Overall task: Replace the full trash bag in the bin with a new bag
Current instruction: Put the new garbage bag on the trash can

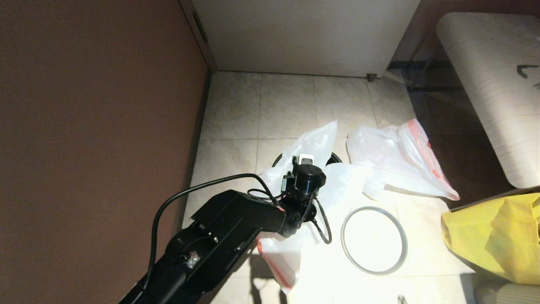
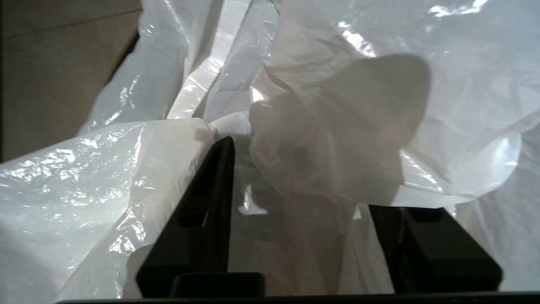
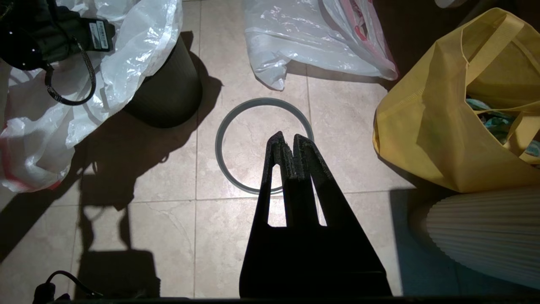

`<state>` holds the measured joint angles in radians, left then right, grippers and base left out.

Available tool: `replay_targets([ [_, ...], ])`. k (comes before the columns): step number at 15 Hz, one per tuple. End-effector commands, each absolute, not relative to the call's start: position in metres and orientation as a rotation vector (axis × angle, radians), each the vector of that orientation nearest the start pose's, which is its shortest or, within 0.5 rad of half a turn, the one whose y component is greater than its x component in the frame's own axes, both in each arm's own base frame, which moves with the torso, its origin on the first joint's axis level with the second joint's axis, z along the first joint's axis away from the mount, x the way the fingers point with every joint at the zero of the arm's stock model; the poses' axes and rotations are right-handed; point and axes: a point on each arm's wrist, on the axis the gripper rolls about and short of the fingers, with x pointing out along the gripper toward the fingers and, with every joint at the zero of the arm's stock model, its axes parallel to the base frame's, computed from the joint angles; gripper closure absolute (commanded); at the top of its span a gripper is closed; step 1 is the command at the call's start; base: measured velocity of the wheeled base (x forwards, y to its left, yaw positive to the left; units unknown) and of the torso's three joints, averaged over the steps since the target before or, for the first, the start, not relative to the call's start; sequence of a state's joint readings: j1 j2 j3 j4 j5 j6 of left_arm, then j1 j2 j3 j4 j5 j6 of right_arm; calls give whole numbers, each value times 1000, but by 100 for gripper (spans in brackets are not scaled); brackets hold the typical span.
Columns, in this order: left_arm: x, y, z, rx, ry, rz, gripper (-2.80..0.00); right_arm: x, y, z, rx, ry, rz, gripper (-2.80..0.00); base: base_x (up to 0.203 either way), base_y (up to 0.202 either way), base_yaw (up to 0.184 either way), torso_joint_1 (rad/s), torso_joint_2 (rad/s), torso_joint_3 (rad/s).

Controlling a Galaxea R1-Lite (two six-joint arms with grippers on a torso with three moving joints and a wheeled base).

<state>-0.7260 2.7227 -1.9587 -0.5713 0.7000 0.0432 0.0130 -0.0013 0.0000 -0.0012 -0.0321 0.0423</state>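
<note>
My left gripper (image 2: 295,202) has its jaws half open around the new bag (image 2: 337,126): thin, slippery film, best pinched at its edge.

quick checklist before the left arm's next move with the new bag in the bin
1. Left gripper open: ok, jaws stand apart with film bunched between them.
2. New bag draped over the bin: ok, though its edge hangs unevenly.
3. Bag pushed down to the bin's bottom: cannot tell, film hides the inside.
4. Grey hoop fitted on the bin: not ok, it lies on the floor beside it.
5. Full trash bag out of the bin: ok, it lies on the tiles.
6. Right gripper out of the way: ok, shut, above the hoop.
</note>
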Motion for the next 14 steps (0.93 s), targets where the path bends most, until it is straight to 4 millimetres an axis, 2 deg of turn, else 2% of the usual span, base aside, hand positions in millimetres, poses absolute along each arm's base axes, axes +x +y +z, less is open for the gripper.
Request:
replay_targets([
  [1, 416, -349, 66, 139, 111, -3, -280, -23, -1, 76, 42, -2, -19, 0, 0, 0, 0, 0, 0, 0],
  [5, 384, -346, 112, 142, 144, -30, -280, -23, -1, 75, 43, 0, -18, 0, 0, 0, 0, 0, 0, 0],
  [10, 350, -333, 132, 75, 366, -91, -280, -23, -1, 75, 43, 0, -18, 0, 0, 0, 0, 0, 0, 0],
  [14, 342, -328, 153, -57, 446, -174, -280, -23, -1, 75, 43, 0, -18, 0, 0, 0, 0, 0, 0, 0],
])
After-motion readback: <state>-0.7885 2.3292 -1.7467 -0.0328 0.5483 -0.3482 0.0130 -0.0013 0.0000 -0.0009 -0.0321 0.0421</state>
